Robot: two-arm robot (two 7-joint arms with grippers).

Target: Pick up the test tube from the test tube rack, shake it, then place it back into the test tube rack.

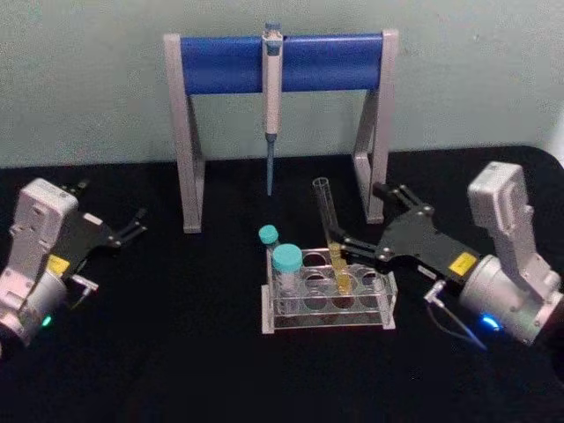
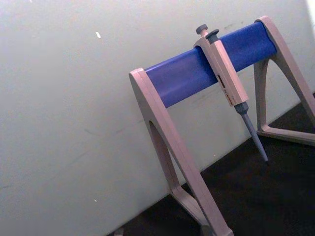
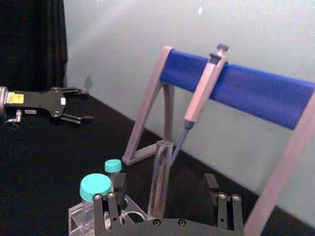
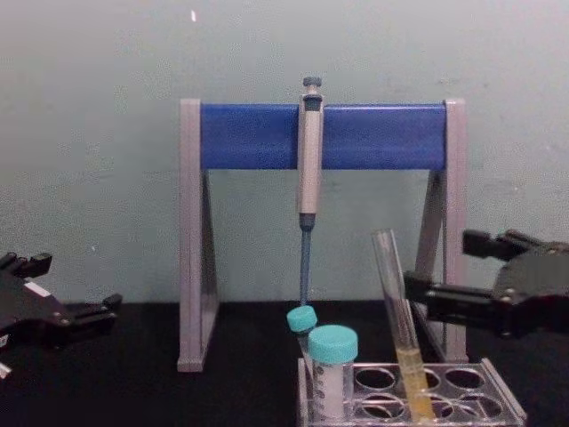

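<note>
As left gripper (image 1: 135,224) and right gripper (image 1: 357,211) gape open, rack (image 1: 328,321) holds one test tube (image 1: 328,218), two vials (image 1: 286,261).

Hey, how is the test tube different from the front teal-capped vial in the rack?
The test tube is long and thin; the front vial is short and wide. The tube is uncapped; the vial has a teal cap. The tube leans; the vial stands upright. Both stand in the rack. The right gripper is by the tube; the left gripper is parked far left.
</note>
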